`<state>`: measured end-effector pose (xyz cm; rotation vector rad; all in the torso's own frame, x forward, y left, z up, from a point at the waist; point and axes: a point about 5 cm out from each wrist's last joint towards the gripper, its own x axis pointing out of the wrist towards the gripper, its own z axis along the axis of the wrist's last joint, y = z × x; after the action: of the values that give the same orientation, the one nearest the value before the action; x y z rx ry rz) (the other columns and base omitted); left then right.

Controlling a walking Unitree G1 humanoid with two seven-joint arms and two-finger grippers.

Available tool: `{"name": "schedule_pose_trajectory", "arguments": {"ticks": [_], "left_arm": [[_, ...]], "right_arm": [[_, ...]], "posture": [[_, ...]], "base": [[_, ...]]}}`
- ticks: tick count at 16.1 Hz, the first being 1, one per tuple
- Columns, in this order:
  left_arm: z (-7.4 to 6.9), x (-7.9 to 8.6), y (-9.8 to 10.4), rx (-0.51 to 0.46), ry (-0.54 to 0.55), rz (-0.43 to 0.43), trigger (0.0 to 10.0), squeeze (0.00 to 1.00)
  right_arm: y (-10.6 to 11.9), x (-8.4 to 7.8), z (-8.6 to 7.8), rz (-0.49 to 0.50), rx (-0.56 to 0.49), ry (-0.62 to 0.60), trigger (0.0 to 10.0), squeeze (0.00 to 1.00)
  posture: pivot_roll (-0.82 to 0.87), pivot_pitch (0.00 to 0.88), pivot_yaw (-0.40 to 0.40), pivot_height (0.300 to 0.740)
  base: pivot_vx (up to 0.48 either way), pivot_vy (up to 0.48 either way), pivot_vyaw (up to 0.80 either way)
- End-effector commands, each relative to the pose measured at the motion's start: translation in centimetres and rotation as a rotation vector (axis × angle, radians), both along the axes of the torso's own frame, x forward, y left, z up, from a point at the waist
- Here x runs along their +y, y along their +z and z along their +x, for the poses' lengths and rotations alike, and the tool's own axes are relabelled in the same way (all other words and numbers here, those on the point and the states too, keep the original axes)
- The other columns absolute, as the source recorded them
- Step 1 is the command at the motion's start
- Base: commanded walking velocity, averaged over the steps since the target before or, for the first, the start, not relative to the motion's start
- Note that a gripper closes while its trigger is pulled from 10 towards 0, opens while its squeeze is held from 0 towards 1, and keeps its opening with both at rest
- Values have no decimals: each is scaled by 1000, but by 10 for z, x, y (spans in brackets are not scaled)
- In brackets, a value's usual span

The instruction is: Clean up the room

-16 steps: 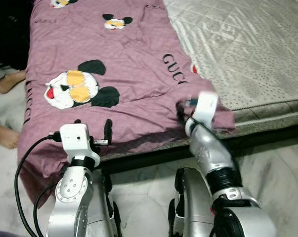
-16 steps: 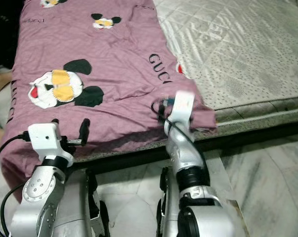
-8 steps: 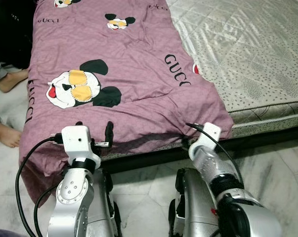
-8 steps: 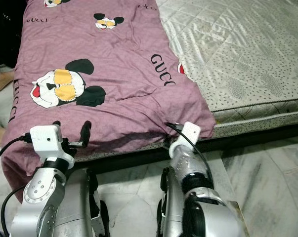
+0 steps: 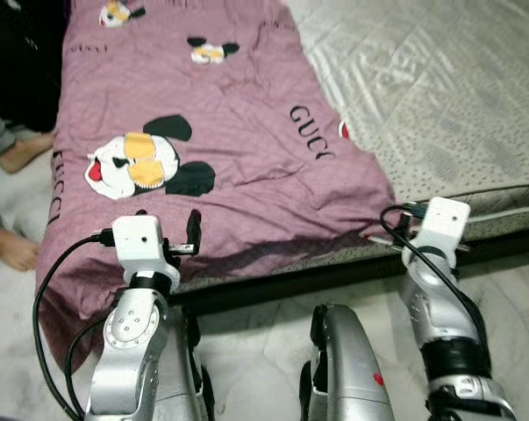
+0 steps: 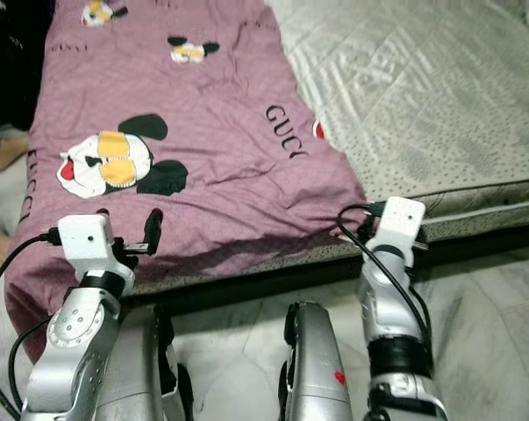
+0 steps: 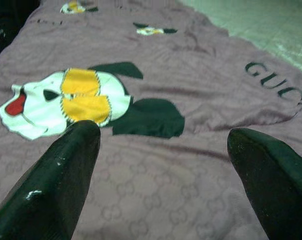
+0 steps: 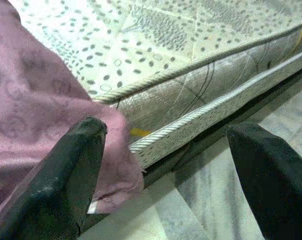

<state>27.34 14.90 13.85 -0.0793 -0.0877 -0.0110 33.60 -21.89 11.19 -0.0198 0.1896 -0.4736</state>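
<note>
Now that the right tool [image 8: 161,175] has let go and pulled back off the blanket [image 5: 220,149], it hangs wide open and empty at the bed's [image 5: 439,88] near edge; the left tool [image 7: 163,165], equally spread and empty, hovers over the blanket's near edge, so spreading looks nearly finished.

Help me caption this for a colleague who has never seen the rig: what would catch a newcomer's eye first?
First, the purple blanket with cartoon mouse prints, covering the left half of the grey dotted mattress and hanging over its near edge. Next, the two silver arms at that edge: the left gripper open over the blanket, the right gripper open at the blanket's corner. A person's bare feet rest on the floor at far left.
</note>
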Motion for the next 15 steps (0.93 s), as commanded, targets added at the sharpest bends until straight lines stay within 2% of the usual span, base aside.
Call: {"name": "schedule_pose_trajectory", "arguments": {"ticks": [1, 2, 4, 6, 7, 9, 12, 15], "left_arm": [[1, 2, -3, 3, 5, 0, 10000, 0], [3, 3, 0, -15, 8, -2, 10000, 0], [8, 5, 3, -43, 17, -4, 10000, 0], [9, 6, 6, -65, 23, -4, 10000, 0], [8, 9, 6, -78, 54, -1, 10000, 0], [8, 11, 4, -79, 62, 4, 10000, 0], [20, 9, 14, -141, 59, 0, 10000, 0], [34, 7, 29, -203, 41, 9, 10000, 0]], "right_arm": [[0, -4, -5, -14, 10, -8, 10000, 0], [5, -7, -13, -11, -22, -2, 10000, 0], [15, -3, -18, -34, -103, 82, 10000, 0], [21, 7, -24, -40, -148, 171, 10000, 0], [28, 21, -29, -13, -221, 279, 10000, 0], [38, 27, -29, 14, -292, 288, 10000, 0], [58, 40, -12, 58, -377, 347, 10000, 0], [86, 51, 8, 90, -490, 400, 10000, 0]], "posture": [[52, 130, -11, 552], [45, 117, -9, 552], [26, 87, -6, 552], [19, 75, -6, 552], [9, 45, -3, 552], [3, 27, -3, 552], [3, 0, -1, 571], [3, 0, 8, 616]], "base": [[0, 0, 0], [0, 0, 0], [0, 0, 0], [0, 0, 0], [0, 0, 0], [0, 0, 0], [0, 0, 0], [0, 0, 0]]}}
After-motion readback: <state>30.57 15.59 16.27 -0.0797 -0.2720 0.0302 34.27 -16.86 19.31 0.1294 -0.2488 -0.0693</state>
